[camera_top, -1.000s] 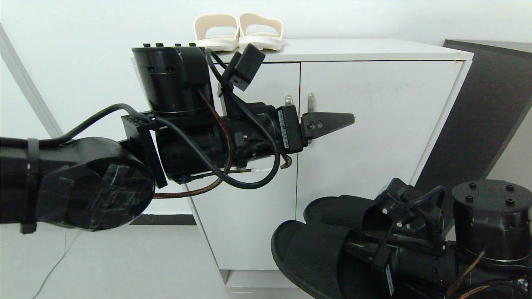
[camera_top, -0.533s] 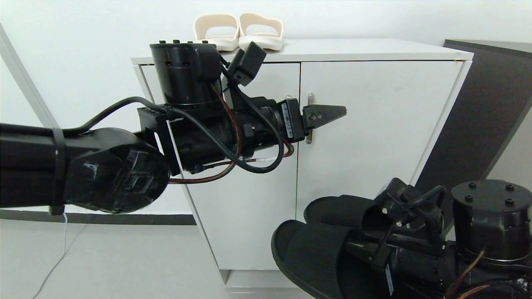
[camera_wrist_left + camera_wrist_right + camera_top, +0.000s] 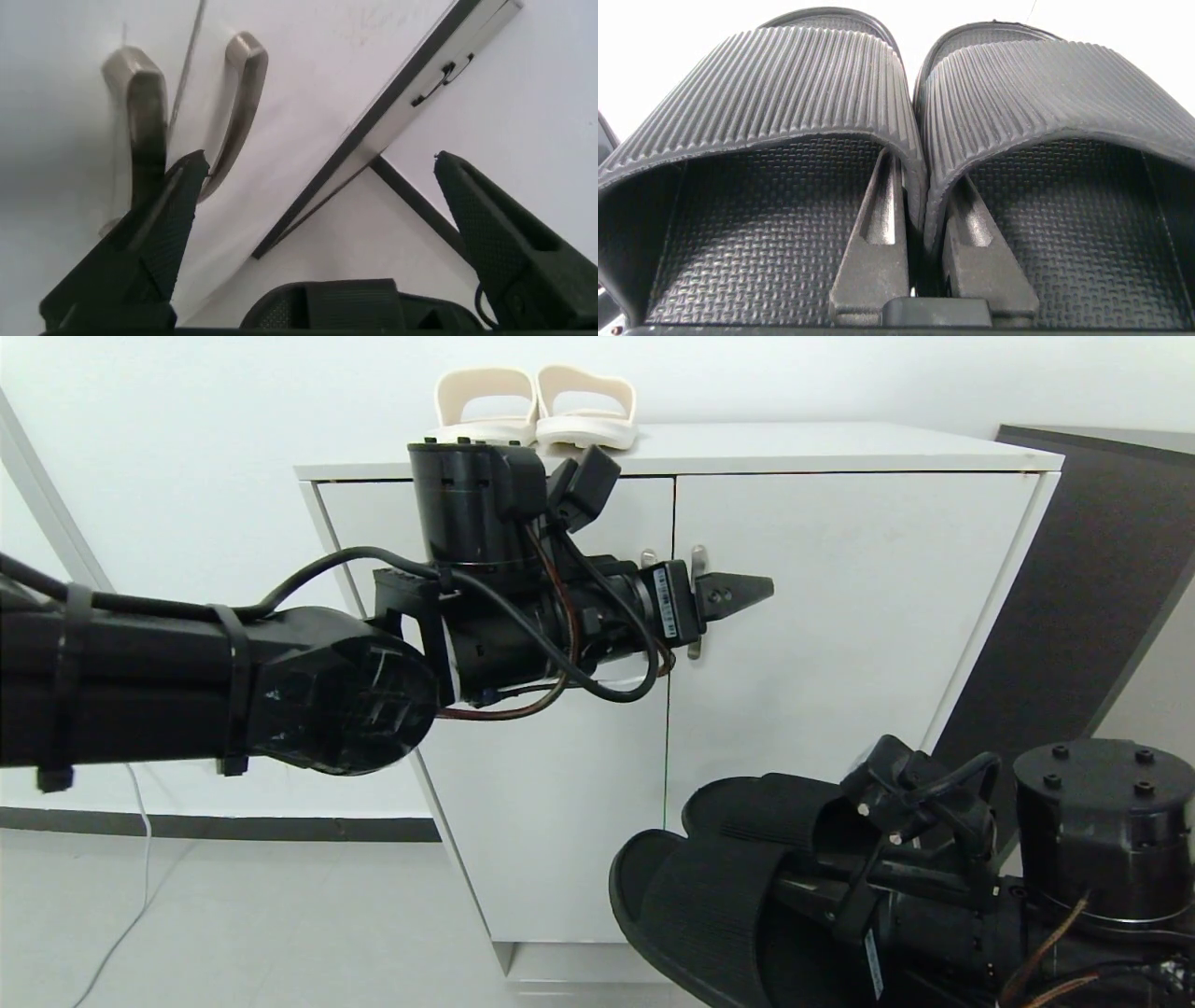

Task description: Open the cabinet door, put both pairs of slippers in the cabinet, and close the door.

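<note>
Cabinet door (image 3: pixel 840 663) shut, like its twin, as the left pincer (image 3: pixel 738 593) hangs level at the two metal handles (image 3: pixel 696 558) by the centre seam, jaws wide apart, seemingly lined up to hook one and pull. The wrist view puts one finger (image 3: pixel 159 224) close against a handle; whether it touches, or which door is meant, cannot be told. Lower down, before the cabinet, the right pincer (image 3: pixel 924 238) is clamped on the black slippers (image 3: pixel 728 887), pinching their inner walls together so both carry as one, apparently parked until the cabinet opens. The cream slippers (image 3: pixel 537 406) sit on the cabinet top (image 3: pixel 840 443). The arm covers part of the left-hand door; the black pair is cut off at the picture's edge.
</note>
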